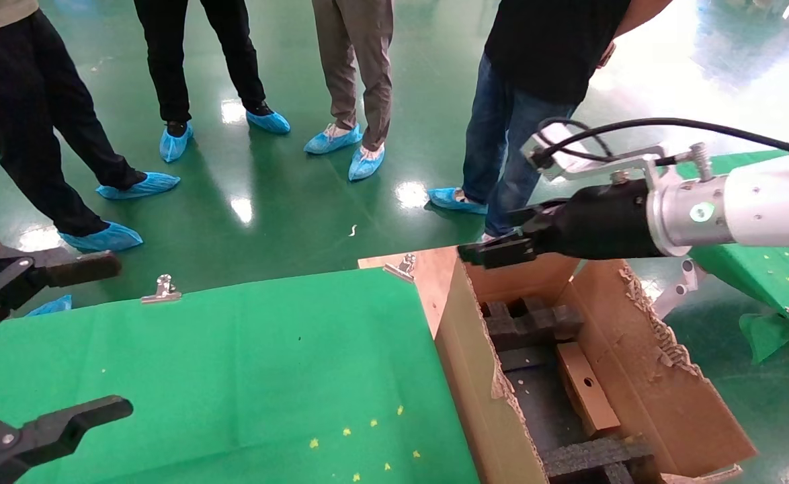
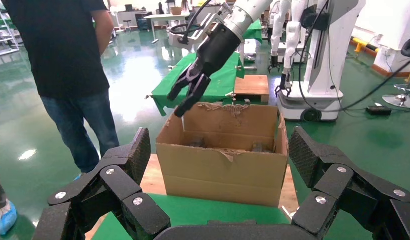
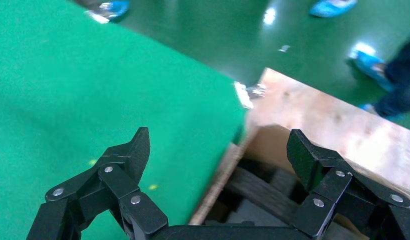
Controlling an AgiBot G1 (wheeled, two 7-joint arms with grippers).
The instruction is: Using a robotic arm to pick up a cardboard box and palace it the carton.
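Observation:
The cardboard box [image 1: 586, 390], small and brown with a round hole, lies inside the carton [image 1: 643, 376] between black foam inserts [image 1: 529, 323]. The carton is large, with ragged flap edges, and stands beside the green table [image 1: 233, 376]. My right gripper [image 1: 495, 252] hovers open and empty above the carton's far left corner. The right wrist view shows that gripper [image 3: 220, 147] over the carton's edge [image 3: 218, 185] and the foam [image 3: 263, 187]. My left gripper [image 1: 52, 336] stays open at the table's left edge. From its wrist, the left gripper [image 2: 220, 150] faces the carton [image 2: 223, 170] and the right gripper [image 2: 185, 97].
Several people in blue shoe covers [image 1: 330, 138] stand on the green floor beyond the table, one close to the carton [image 1: 515, 134]. Metal clips [image 1: 164, 289] hold the table cloth. A second green-covered table [image 1: 757, 269] is on the right. Another robot [image 2: 318, 55] stands behind.

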